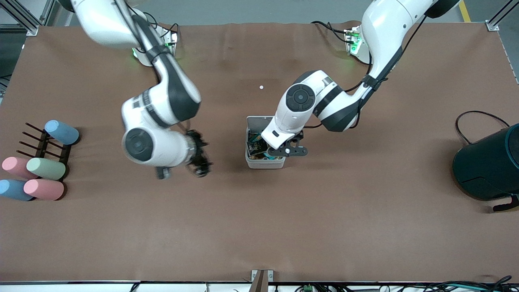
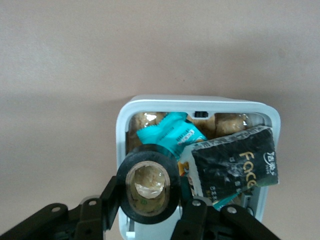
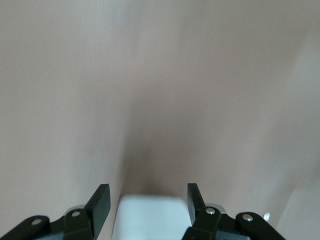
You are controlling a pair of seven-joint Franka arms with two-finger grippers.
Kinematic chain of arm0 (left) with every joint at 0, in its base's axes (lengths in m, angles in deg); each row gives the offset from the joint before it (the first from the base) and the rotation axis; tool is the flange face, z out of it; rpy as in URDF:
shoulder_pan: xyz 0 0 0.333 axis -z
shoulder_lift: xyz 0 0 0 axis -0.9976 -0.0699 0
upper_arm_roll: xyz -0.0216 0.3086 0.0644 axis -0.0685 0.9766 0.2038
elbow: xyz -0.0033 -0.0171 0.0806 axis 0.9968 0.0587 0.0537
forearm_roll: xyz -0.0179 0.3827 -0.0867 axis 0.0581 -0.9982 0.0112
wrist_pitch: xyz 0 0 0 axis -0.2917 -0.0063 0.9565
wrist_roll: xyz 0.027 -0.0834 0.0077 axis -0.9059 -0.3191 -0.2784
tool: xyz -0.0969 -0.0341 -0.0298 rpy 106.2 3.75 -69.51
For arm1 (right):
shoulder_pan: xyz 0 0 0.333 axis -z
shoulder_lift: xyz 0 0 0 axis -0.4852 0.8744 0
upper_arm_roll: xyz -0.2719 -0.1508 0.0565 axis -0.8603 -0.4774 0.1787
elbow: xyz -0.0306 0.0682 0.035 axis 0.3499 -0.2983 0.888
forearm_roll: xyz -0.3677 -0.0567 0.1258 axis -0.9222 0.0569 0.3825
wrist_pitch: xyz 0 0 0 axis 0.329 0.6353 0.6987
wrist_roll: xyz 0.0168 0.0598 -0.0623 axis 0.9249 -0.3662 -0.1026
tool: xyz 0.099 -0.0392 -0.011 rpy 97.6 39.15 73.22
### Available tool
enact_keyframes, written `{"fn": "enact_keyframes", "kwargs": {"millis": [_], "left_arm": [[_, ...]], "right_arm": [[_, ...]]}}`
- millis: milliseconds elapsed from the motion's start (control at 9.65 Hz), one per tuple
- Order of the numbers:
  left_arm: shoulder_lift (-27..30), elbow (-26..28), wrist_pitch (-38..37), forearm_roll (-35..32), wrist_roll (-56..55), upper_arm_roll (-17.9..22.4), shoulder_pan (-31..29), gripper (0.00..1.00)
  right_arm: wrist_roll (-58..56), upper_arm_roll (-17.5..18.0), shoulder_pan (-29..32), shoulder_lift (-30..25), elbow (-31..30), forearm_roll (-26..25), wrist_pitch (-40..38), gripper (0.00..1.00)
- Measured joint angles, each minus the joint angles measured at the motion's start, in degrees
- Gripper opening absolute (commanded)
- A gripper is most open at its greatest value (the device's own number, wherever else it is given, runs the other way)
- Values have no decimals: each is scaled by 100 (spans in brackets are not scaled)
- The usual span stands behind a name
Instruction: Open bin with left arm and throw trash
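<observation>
While left claw (image 2: 150,210) grips black tape roll (image 2: 148,183) over open white bin (image 1: 264,162) mid-bench: drop step. Snack packet (image 2: 237,167) already inside. Next: release. Right claw (image 3: 148,201) spread, clutching nothing, hangs above bare bench.

Front view: high, facing the robot bases, whole surface (image 1: 259,227) covered. Wrist views: close, downward. Bin (image 1: 264,161) (image 2: 195,107) shared by front and left wrist.

Tape roll (image 2: 148,183) held over the open bin (image 1: 265,162); packet (image 2: 235,167) inside; right gripper (image 1: 199,158) over bare table (image 1: 284,227) beside it.
</observation>
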Motion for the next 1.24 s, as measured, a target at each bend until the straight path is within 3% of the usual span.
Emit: {"fn": "enact_keyframes", "kwargs": {"millis": [104, 518, 726, 1037, 1140, 1244], "left_arm": [[-18, -6, 9, -16, -9, 3, 6, 100], [-44, -18, 14, -93, -10, 36, -5, 100], [-44, -19, 14, -94, -10, 43, -12, 100], [65, -108, -222, -136, -17, 59, -366, 100], [253, -194, -554, -144, 10, 53, -735, 100], [522, -243, -810, -144, 102, 37, -1170, 100]], "right_arm": [[-620, -52, 315, 11, -137, -71, -69, 71], [-4089, -110, 1518, -81, -1189, -263, 291, 73], [-5655, -112, 1836, -484, -2323, -408, 1303, 77], [-7123, -52, 1784, -1008, -3774, -786, 2565, 81], [-7340, -30, 1715, -1119, -4112, -899, 2947, 87], [-7415, -17, 1607, -1206, -4405, -962, 3366, 100]]}}
